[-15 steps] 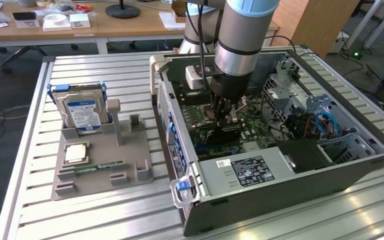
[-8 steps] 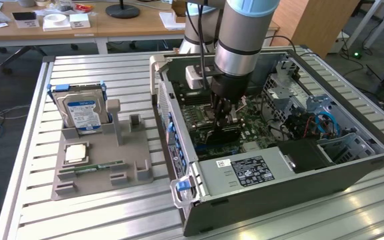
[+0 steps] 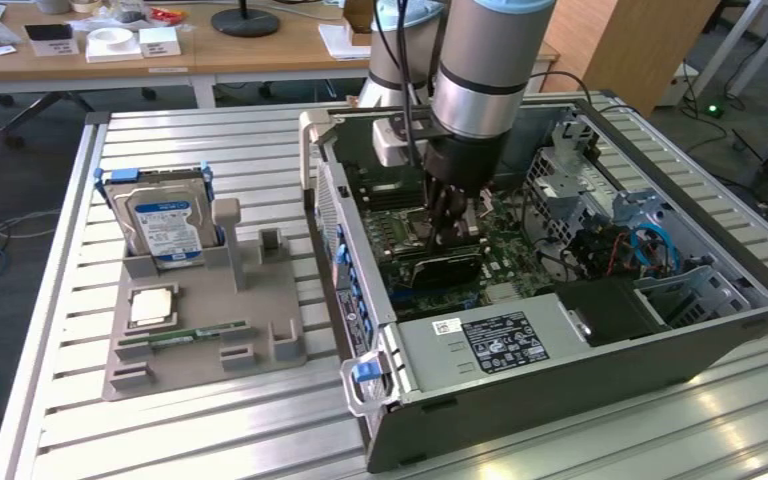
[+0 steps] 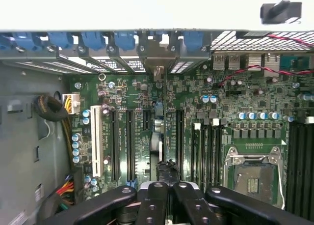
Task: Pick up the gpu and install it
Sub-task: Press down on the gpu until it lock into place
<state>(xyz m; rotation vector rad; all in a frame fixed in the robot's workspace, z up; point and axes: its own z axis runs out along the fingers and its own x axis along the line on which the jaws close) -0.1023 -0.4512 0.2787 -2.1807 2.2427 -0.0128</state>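
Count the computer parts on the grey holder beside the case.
3: a blue-labelled hard drive standing upright at the far end, a CPU lying flat in the middle, a green RAM stick nearer the camera. None looks hidden.

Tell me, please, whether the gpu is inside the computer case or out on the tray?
Inside: the gpu stands on edge over the motherboard in the open case, under the tool.

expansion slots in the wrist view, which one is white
The white slot nearest the yellow-wired connector; the other long slots beside it are black.
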